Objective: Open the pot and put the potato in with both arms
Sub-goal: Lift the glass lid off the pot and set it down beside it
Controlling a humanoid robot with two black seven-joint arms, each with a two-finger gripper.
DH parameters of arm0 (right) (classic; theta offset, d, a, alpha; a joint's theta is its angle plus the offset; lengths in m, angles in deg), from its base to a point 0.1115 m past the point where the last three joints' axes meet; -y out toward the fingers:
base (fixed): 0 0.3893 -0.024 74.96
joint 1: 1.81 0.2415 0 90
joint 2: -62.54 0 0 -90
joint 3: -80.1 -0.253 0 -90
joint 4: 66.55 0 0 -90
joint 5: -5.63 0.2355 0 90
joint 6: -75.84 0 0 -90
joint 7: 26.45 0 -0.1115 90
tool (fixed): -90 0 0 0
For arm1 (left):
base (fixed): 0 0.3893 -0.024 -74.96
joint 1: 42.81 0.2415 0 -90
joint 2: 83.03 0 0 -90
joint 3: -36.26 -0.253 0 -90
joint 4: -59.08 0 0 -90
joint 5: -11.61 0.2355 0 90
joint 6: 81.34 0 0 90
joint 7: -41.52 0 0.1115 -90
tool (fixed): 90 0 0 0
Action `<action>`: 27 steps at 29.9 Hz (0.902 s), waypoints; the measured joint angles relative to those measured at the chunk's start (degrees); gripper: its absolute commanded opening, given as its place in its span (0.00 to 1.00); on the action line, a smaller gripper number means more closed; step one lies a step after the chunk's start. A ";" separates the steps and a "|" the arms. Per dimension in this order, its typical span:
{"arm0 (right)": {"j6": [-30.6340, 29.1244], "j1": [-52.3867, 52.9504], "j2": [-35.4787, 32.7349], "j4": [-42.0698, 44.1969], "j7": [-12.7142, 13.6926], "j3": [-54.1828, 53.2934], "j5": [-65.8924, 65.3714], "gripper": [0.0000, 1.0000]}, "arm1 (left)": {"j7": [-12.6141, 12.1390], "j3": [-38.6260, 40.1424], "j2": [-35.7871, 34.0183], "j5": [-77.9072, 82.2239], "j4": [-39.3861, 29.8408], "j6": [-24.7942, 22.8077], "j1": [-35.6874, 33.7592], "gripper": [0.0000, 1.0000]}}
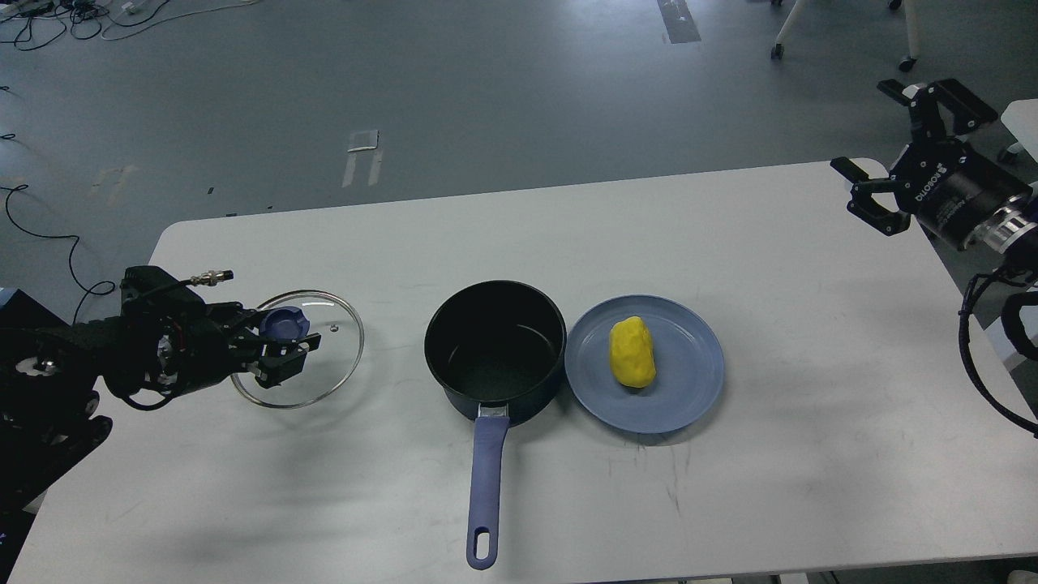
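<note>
Pot (495, 345) uncovered; left tool (285, 341) grips lid knob (284, 323).

One head view, high and forward-down over the white counter (811, 454), grey floor (486, 81) beyond.

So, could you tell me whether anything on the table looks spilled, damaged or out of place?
Nothing stands out. The pot sits upright and empty, the potato lies on the plate, and the lid is at the left gripper.
</note>
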 measured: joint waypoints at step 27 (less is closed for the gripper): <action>0.00 -0.36 -0.65 -0.07 0.00 0.09 0.00 1.00 | 0.01 0.39 2.39 -3.01 7.91 5.09 6.71 0.79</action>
